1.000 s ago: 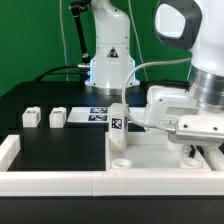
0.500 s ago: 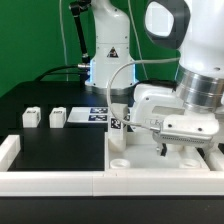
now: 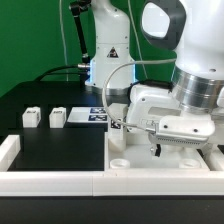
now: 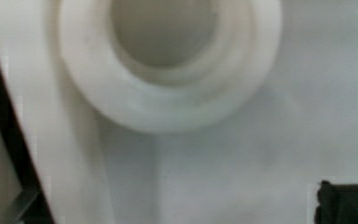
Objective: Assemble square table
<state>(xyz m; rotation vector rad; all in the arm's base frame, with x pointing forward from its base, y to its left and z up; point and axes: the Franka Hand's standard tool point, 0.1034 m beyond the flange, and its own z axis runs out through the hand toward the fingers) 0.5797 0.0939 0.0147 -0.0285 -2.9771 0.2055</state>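
The white square panel (image 3: 140,168) lies at the exterior view's right, inside the border rails. One white tagged leg (image 3: 117,132) stands upright at the panel's left edge, with a round corner socket (image 3: 118,159) in front of it. Two more legs (image 3: 30,117) (image 3: 58,117) lie on the black table at the left. My gripper (image 3: 168,150) hangs low over the panel, just right of the upright leg, open and empty. The wrist view shows a round socket (image 4: 158,50) very close on the panel (image 4: 247,170), and one dark fingertip (image 4: 350,203) at the edge.
The marker board (image 3: 97,115) lies behind the upright leg. Long low white border rails run along the front (image 3: 60,180) and the left (image 3: 8,150). The robot base (image 3: 108,60) stands at the back.
The arm has moved toward the exterior view's left, bringing the gripper closer to the upright leg. The upright leg and the panel have shifted slightly left.
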